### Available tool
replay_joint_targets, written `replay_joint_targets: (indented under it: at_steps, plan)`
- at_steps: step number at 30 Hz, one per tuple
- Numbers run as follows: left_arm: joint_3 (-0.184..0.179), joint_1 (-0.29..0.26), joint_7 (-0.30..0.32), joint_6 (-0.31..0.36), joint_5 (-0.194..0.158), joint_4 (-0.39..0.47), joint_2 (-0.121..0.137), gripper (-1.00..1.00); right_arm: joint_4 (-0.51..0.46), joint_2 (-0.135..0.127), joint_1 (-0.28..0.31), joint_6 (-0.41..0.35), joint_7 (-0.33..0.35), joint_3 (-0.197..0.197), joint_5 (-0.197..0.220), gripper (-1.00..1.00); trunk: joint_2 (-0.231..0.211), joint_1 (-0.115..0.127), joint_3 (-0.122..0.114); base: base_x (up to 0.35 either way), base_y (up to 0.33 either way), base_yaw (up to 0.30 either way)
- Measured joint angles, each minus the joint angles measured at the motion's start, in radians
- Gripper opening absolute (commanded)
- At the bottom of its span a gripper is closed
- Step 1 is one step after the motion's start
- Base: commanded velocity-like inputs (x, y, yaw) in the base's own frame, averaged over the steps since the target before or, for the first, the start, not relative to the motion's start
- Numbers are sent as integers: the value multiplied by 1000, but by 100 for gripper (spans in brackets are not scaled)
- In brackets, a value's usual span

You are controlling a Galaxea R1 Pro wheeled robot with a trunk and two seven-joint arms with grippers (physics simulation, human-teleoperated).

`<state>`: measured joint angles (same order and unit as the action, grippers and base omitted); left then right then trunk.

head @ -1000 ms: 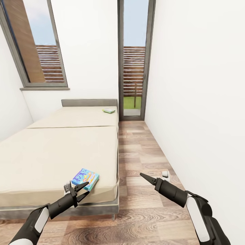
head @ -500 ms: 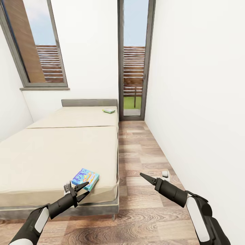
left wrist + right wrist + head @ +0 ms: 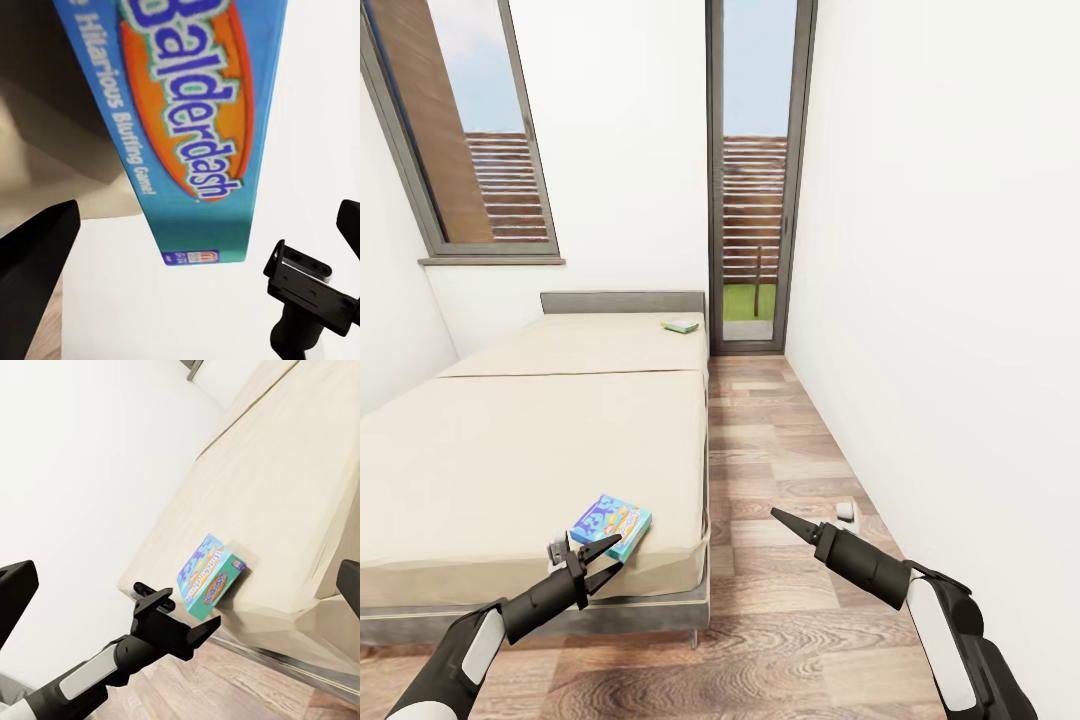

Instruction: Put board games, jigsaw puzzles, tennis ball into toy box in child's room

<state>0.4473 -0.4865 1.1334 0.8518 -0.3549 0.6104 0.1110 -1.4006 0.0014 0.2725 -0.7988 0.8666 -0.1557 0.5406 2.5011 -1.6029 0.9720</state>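
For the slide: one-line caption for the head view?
Open left gripper poised at the bed's near corner beside a blue board game; a second, pale game box lies near the headboard.

Bright, even, sharp simulator daylight

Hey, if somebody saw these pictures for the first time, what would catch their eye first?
Probably the bright blue Balderdash game box, lying on the near corner of the cream bed, just ahead of the open left gripper. Next, a small pale green box far off by the grey headboard.
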Motion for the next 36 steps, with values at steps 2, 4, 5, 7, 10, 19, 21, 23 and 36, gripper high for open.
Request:
replay_joint_targets:
  at_steps: [2,4,5,7,10,19,21,23,36]
  plan:
    - [0,0,0,0,0,0,0,100,0,0,0,0,0,0,0,100,0,0,0,0,0,0]
    - [0,0,1,-1,0,0,0,100,0,0,0,0,0,0,0,100,0,0,0,0,0,0]
    - [0,0,1,-1,0,0,0,100,0,0,0,0,0,0,0,100,0,0,0,0,0,0]
    - [3,-12,0,-18,-16,0,-1,-100,0,0,0,0,0,0,0,100,0,0,0,0,0,0]
    - [4,-13,0,-18,-19,0,-1,-100,0,0,0,0,0,0,0,100,0,0,0,0,0,0]
    - [4,-13,3,-19,-19,0,-1,-100,0,0,0,0,0,0,0,100,0,0,0,0,0,0]
    - [4,-13,2,-19,-19,0,-1,-100,0,0,0,0,0,0,0,100,0,0,0,0,0,0]
    - [4,-13,3,-18,-19,0,-1,-100,0,0,0,0,0,0,0,100,0,0,0,0,0,0]
    - [5,-13,3,-18,-20,1,-1,-100,0,0,0,0,0,0,1,100,-1,1,-12,0,0,0]
